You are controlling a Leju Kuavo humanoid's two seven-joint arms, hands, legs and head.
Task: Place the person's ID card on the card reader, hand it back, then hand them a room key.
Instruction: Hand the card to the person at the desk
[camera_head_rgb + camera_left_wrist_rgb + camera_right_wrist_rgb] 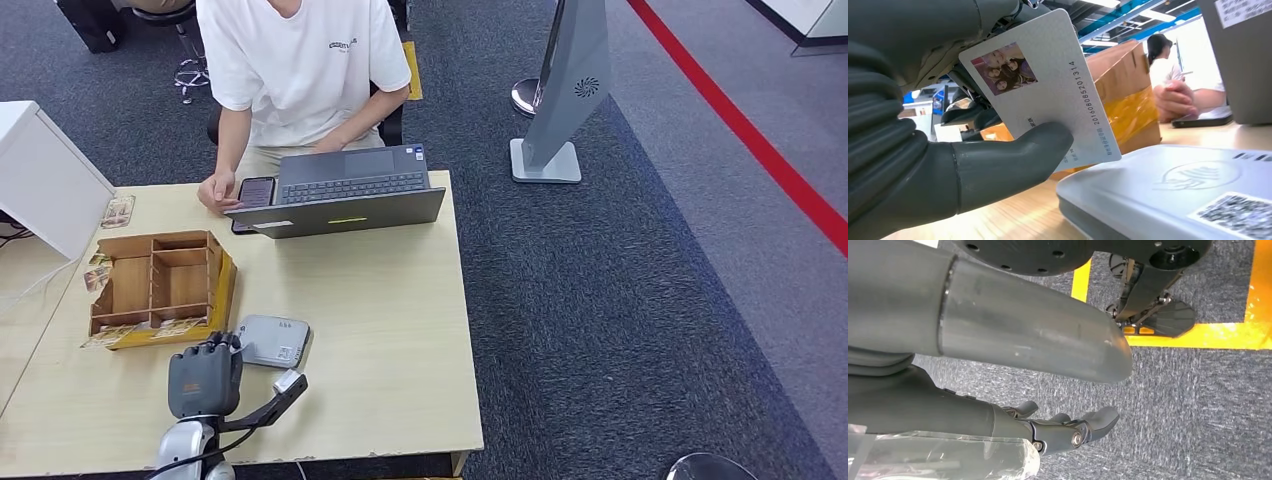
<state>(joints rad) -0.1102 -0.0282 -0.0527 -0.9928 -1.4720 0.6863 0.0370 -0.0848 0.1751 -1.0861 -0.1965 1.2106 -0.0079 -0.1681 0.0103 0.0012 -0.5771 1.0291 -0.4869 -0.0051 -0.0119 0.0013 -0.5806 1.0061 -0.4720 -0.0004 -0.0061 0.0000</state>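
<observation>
Left hand (205, 378) at lower left of the head view, pinching the ID card (1048, 85), just beside the grey card reader (272, 340), right hand (1068, 432) holding nothing, fingers loose over carpet

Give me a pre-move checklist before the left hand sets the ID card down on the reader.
1. ID card held by the left hand: ok.
2. Card touching the card reader: not ok, it is apart.
3. Reader top free of other things: ok.
4. Wooden organizer touching the hand: cannot tell.
5. Right hand holding nothing, hanging over carpet: ok.
6. Person seated at the laptop: ok.
</observation>
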